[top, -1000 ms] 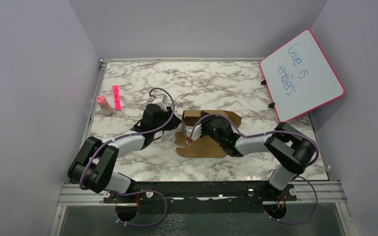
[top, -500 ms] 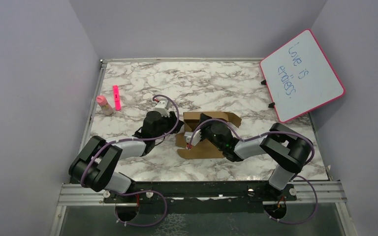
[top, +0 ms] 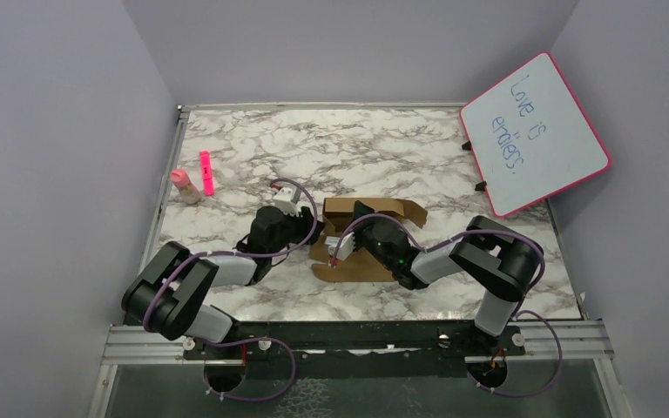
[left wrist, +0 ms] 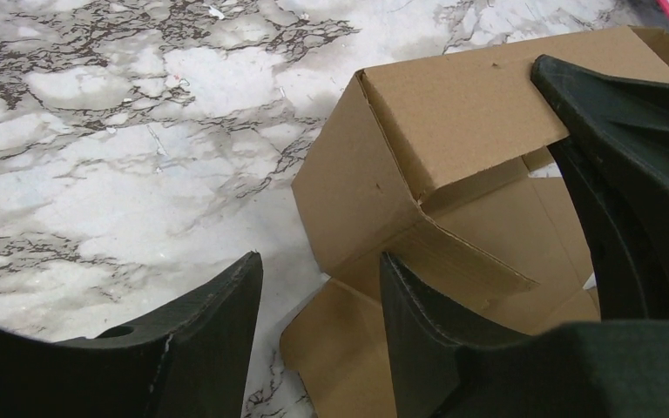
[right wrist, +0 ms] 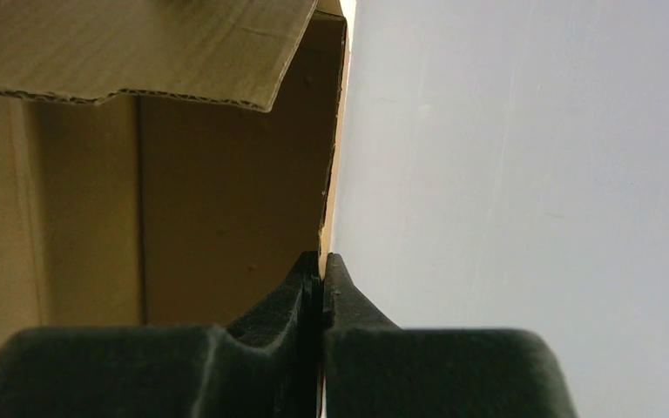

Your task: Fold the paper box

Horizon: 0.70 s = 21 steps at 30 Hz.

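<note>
Left pincer (left wrist: 320,266) widened, shifted nearward beside paper box (left wrist: 453,113).

Open tabletop (top: 366,148) lies beyond the paper box (top: 383,209); the whiteboard (top: 536,131) blocks the far-right corner.

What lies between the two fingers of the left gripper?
Left wrist view: bare marble table and the lower edge of the paper box lie between the fingers of the left gripper, which stand open.
</note>
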Motion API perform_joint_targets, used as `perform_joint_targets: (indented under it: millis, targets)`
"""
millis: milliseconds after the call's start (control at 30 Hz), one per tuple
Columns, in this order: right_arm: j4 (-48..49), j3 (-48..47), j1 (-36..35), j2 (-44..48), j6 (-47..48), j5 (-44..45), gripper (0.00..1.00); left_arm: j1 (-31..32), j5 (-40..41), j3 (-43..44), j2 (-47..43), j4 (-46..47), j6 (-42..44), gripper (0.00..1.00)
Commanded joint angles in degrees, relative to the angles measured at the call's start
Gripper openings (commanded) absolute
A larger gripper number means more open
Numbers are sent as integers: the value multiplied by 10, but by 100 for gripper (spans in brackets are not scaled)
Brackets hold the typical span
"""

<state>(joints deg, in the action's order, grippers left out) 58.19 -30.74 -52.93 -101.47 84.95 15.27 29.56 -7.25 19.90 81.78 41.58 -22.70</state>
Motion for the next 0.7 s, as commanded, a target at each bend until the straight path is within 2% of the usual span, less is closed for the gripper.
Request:
perform_joint_targets:
  millis: [0, 467, 667]
  targets:
    - [5, 9, -10, -14, 7, -2, 5, 6, -3, -19, -11, 64, 33, 55]
    - [-40, -1, -15, -8, -13, -12, 4, 18, 2, 17, 64, 144, 71, 59]
    - [-66, -8, -16, 5, -29, -21, 4, 34, 51, 17, 100, 200, 80, 59]
